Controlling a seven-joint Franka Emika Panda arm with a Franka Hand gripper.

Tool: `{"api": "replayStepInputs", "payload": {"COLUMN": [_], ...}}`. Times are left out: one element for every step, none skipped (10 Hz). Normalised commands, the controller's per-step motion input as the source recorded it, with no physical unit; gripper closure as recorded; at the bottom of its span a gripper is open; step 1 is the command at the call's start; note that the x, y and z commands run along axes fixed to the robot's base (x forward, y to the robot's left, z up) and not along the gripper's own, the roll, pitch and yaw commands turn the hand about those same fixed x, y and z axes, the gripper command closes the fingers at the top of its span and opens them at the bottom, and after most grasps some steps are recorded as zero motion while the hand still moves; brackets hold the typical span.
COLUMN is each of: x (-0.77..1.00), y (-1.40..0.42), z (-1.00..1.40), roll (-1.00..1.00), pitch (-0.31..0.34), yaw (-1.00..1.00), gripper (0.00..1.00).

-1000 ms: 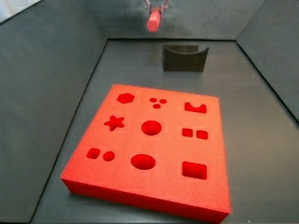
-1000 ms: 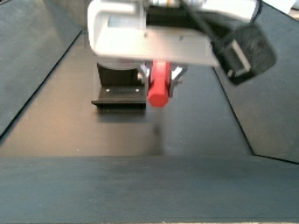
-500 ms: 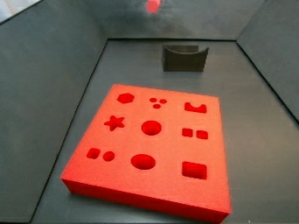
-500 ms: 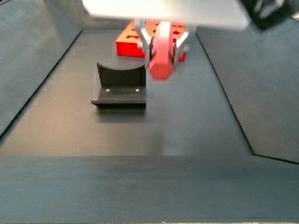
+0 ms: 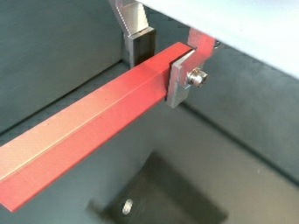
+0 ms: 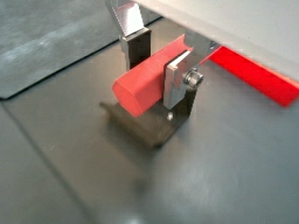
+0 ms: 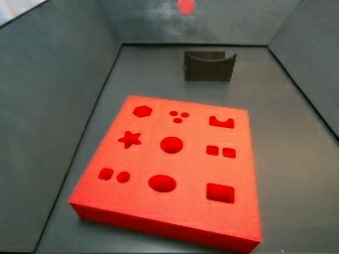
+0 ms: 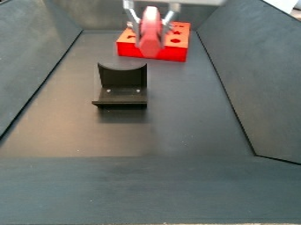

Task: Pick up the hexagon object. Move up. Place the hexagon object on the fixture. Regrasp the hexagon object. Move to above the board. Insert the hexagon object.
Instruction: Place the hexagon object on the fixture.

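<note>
One fixture (image 8: 121, 86) stands alone on the dark floor (image 8: 141, 132), with one board (image 7: 169, 164) well apart from it. High above the floor, the gripper (image 5: 162, 54) is clenched on the single hexagon object (image 5: 93, 129), its fingers (image 6: 180, 81) pressing both sides; the bar hangs clear of everything.

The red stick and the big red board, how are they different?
The hexagon object is a long slim bar; the board is a wide flat slab. The bar has plain smooth sides; the board is full of shaped holes: a star, circles, squares. The bar is up in the air, clamped in the pincer above the fixture; the board lies flat on the floor. Both are red, the bar a paler salmon.
</note>
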Motion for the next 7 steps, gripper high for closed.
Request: {"api": "replayStepInputs", "payload": {"x": [1.0,0.94,0.85,0.73,0.64,0.55,0.47], "y": [-0.91,-0.68,-0.41,-0.16,-0.07,-0.04,-0.03], "z": [-0.02,-0.02,0.0,0.01,0.01,0.01,0.01], "roll": [0.06,0.07,0.09,0.08,0.08,0.08,0.08], "pitch": [0.198,0.185,0.185,0.19,0.194,0.187,0.18], "yaw": [0.13,0.09,0.07,0.05,0.04,0.04,0.04], "gripper": [1.0,1.0,1.0,1.0,1.0,1.0,1.0]}}
